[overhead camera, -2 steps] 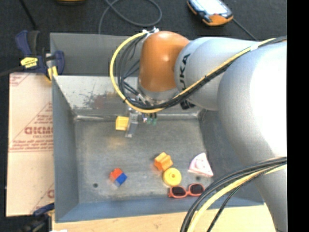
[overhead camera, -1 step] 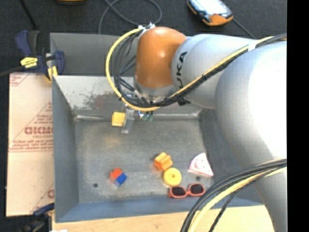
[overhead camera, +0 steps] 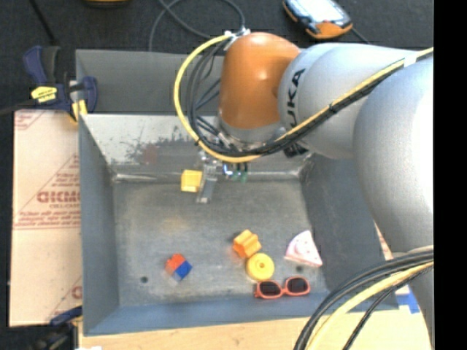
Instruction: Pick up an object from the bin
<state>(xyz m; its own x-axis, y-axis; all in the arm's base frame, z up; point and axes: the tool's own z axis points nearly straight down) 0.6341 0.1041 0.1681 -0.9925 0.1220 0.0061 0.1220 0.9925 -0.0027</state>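
Since the small yellow block (overhead camera: 191, 181) looks like a stiff, light cube of plastic or foam, you can expect it to lift with little effort. Its smooth faces may slip, though, so take it squarely across two opposite flat sides rather than by a corner. It lies at the far end of the grey metal bin (overhead camera: 98, 224), close under the back wall. It sits just beside the tool (overhead camera: 207, 189), on the side towards the view's left, perhaps touching it. You cannot tell whether the tool is open or closed, nor whether it has the block. The other pieces, an orange block (overhead camera: 246, 243) and a yellow disc (overhead camera: 260, 267) among them, lie well apart at the near side.
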